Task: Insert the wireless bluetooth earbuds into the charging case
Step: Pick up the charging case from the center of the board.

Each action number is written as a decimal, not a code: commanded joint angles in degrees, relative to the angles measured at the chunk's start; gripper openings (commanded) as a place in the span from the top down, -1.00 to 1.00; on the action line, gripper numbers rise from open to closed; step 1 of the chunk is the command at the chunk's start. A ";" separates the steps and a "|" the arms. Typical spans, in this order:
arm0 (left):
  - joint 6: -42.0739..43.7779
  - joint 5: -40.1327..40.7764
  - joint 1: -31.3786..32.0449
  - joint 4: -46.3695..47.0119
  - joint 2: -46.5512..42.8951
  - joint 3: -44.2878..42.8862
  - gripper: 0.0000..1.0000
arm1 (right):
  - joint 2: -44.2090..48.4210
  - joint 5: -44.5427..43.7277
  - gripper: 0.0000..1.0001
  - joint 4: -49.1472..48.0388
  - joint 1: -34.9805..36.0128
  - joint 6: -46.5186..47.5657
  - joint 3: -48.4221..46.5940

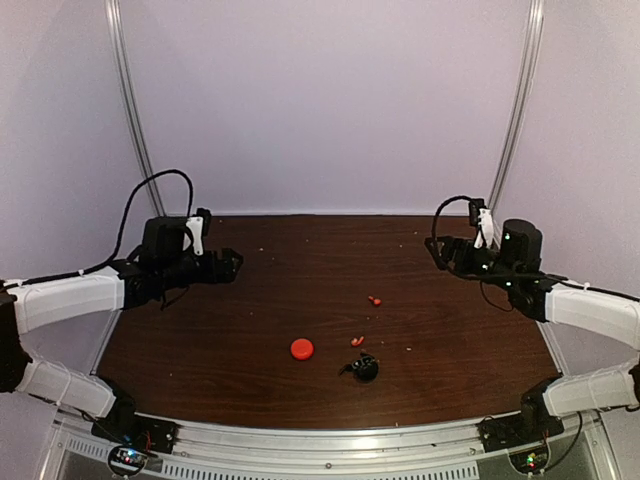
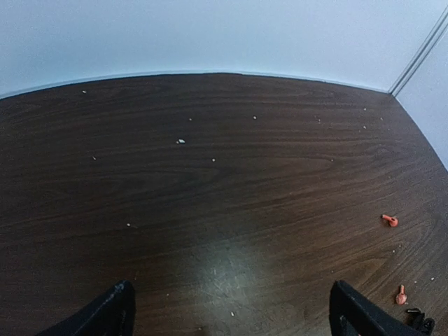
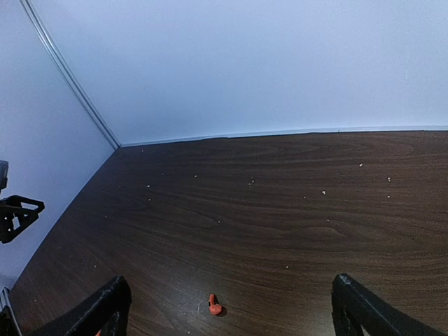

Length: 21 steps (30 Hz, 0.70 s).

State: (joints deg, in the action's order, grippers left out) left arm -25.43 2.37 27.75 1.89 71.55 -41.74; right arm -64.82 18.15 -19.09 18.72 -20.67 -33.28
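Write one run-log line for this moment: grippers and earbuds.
left gripper: open, empty | right gripper: open, empty | red earbuds: loose on table | red case: untouched

No text, label, brand or number can be read in any view. The dark surface shows only wood grain, and the red earbuds are too small to show print.

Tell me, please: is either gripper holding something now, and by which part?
Nothing is held. The left gripper and the right gripper stand open and empty; the far red-orange earbud and the near red-orange earbud lie on the table.
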 commanded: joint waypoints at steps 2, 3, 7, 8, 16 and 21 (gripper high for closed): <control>1.50 3.93 5.36 1.81 1.16 1.33 -0.95 | 3.47 -9.26 -0.99 0.27 2.37 3.25 2.37; 2.06 3.07 6.15 2.56 0.84 1.96 -0.95 | 4.59 -11.40 -0.99 -0.83 2.62 3.53 3.42; 4.29 -0.59 8.26 5.97 -2.25 6.20 -0.95 | 10.05 -15.53 -0.99 -3.50 3.06 4.59 7.06; 4.94 -1.75 8.63 6.35 -2.90 7.12 -0.95 | 10.89 -15.56 -0.99 -3.17 3.13 4.82 7.34; 12.56 -1.75 16.41 9.08 -2.73 11.21 -0.95 | 11.27 -6.78 -1.00 0.12 3.69 4.09 6.63; 18.68 -2.14 23.41 14.12 4.08 10.98 -0.95 | 10.47 -2.87 -1.00 0.84 4.48 4.45 6.29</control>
State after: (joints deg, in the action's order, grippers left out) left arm -13.67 0.80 46.92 8.84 71.11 -30.92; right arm -53.80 10.94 -19.05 22.33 -16.45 -26.37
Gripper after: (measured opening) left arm 0.976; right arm 0.997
